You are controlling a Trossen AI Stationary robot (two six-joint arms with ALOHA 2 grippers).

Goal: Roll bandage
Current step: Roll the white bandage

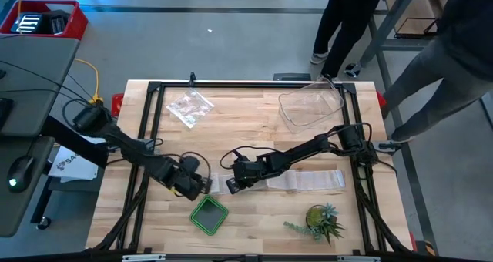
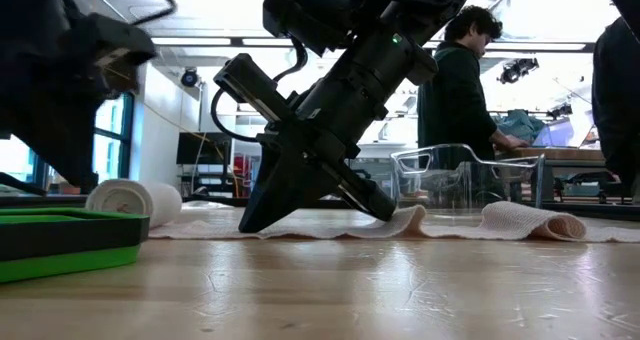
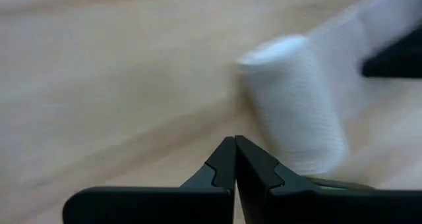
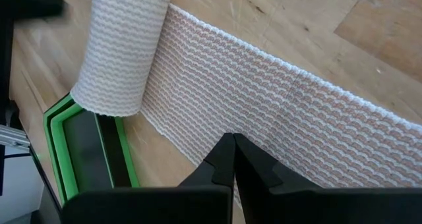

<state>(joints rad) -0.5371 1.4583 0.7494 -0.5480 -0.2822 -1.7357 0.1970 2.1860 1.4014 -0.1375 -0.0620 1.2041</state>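
right pincer (image 2: 262,218) closed, pressing flat bandage (image 4: 277,112) onto surface (image 1: 254,216), likely anchoring; left pincer (image 3: 235,145) closed beside roll.

Wooden table (image 1: 254,223) — bandage (image 1: 308,179), green tray (image 1: 209,215), plant (image 1: 322,222)

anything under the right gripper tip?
The right gripper, shut, presses on the bandage strip, flat on the table. The roll sits beside the green tray. The contact spot is visible.
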